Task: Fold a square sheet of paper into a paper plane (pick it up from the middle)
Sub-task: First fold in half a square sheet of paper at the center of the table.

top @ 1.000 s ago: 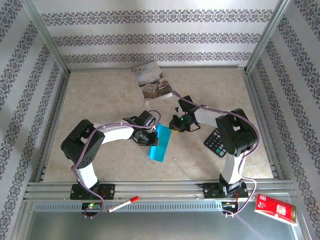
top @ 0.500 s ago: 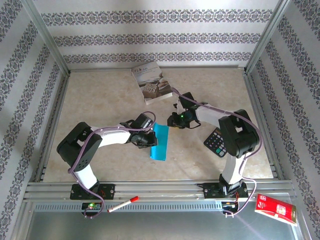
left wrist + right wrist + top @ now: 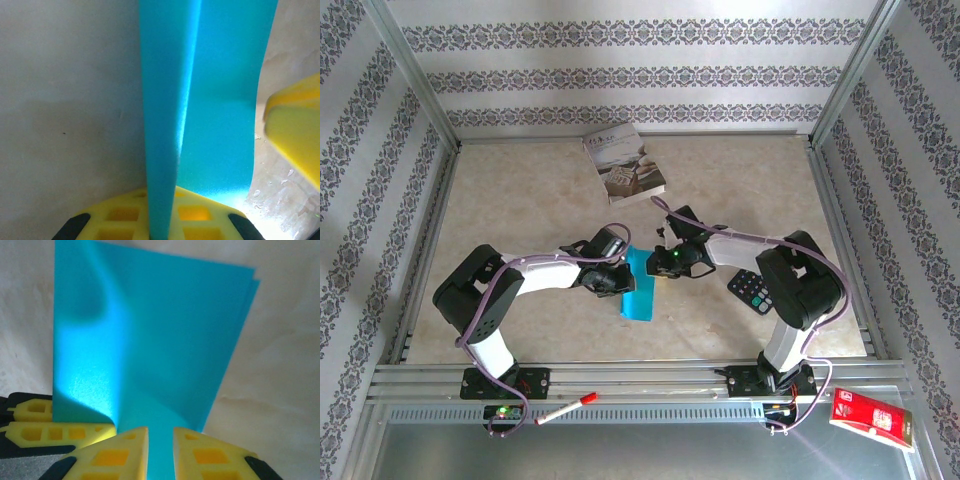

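— Where did the left pincer [image 3: 617,279] stand?
— Just left of the middle of the worktop [image 3: 520,200], closed on the left edge of the sheet of paper [image 3: 641,290]. In its wrist view the blue edge ran straight down between the yellow fingers [image 3: 115,220].
— And the sheet itself?
— It was folded into a long narrow strip and sat mid-worktop between the two pincers, with one flap raised along a crease. The book [image 3: 624,165] lay well apart from it, towards the back wall.
— The right pincer [image 3: 160,440]?
— It met the sheet from the right. Its fingers stood a narrow gap apart with blue paper showing in that gap. Whether they truly pinched it could not be told.
— Anything further right?
— A calculator [image 3: 750,290] lay beside the right arm, partly under it. A red packet [image 3: 872,418] rested on the metal ledge in front of the worktop.
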Controlling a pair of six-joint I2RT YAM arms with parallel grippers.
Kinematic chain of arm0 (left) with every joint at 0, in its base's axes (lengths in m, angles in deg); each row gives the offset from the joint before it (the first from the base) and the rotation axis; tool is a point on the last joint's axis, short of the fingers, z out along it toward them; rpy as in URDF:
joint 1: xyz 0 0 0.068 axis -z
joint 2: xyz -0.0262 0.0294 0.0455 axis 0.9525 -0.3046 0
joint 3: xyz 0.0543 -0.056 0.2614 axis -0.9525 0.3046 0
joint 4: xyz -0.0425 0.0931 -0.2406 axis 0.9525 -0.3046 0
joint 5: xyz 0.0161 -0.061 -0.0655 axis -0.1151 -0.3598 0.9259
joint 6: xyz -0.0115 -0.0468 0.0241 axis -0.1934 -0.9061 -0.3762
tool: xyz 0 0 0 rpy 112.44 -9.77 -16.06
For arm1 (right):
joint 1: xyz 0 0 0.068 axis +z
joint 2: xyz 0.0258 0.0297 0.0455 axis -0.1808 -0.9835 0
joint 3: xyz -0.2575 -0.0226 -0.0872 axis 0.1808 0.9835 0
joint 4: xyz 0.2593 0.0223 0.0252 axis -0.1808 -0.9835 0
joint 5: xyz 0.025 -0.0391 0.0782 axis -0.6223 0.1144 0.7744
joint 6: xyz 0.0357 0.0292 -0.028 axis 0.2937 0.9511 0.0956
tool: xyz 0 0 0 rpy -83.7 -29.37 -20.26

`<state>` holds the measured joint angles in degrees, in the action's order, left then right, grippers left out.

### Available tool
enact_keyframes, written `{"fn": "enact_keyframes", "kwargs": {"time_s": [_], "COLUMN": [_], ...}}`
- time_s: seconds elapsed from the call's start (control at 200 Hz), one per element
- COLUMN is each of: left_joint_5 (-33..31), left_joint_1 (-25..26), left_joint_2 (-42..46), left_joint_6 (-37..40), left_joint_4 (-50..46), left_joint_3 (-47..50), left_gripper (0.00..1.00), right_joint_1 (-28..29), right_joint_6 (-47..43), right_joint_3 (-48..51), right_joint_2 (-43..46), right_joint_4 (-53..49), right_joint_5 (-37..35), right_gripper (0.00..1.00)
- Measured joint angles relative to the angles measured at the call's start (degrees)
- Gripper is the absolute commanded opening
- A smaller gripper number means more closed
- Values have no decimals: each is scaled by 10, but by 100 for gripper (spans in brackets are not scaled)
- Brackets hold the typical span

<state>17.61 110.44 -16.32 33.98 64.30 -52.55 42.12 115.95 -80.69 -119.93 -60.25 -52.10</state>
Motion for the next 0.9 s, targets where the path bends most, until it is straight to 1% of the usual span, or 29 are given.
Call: {"fn": "enact_keyframes", "kwargs": {"time_s": [0.08,0.275,0.575,0.719,0.904], "left_joint_5": [0,0,0,2,-3], "left_joint_1": [0,0,1,1,1], "left_joint_2": [0,0,0,1,6], "left_joint_6": [0,2,5,7,17], "left_joint_4": [0,0,2,3,-2], "left_joint_3": [0,0,0,0,-5], "left_gripper": [13,13,16,20,32], "right_joint_1": [8,9,12,12,12], "right_joint_6": [8,16,21,20,20], "right_joint_3": [2,7,26,28,30], "right_joint_2": [0,0,-11,-12,-13], "right_joint_4": [6,18,27,34,39], "right_joint_5": [2,0,-6,-6,-6], "right_gripper": [16,13,11,10,9]}}
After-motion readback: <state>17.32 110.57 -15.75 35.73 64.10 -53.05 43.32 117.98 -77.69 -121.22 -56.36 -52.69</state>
